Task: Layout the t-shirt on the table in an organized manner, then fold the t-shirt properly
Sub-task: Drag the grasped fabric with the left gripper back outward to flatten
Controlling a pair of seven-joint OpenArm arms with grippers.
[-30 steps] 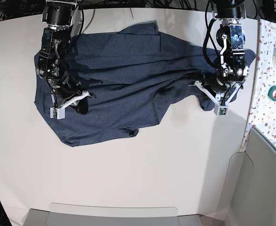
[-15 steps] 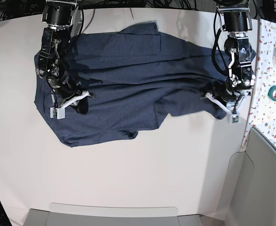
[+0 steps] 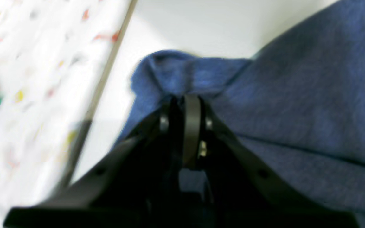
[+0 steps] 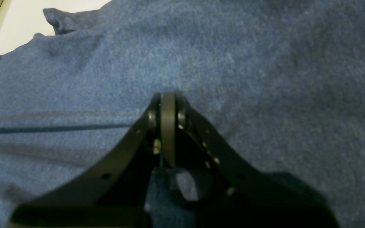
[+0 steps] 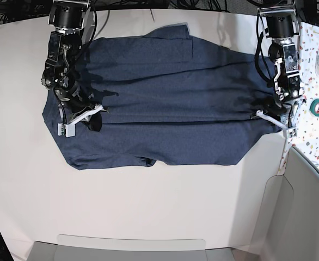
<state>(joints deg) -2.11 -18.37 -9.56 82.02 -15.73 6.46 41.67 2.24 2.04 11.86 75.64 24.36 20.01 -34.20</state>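
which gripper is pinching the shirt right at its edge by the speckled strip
The left gripper, on the base view's right. It clamps the t-shirt edge beside the speckled strip; the right gripper grips mid-cloth.

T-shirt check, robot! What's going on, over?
Both grippers, left and right, shut on the t-shirt. Shirt stretched wide across the table, some creases. Left gripper at the table's edge. Over.

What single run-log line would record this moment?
left gripper: shut on t-shirt edge | right gripper: shut on t-shirt | shirt stretched across table

speckled terrazzo strip [image 5: 312, 81], grey panel [image 5: 306, 212]
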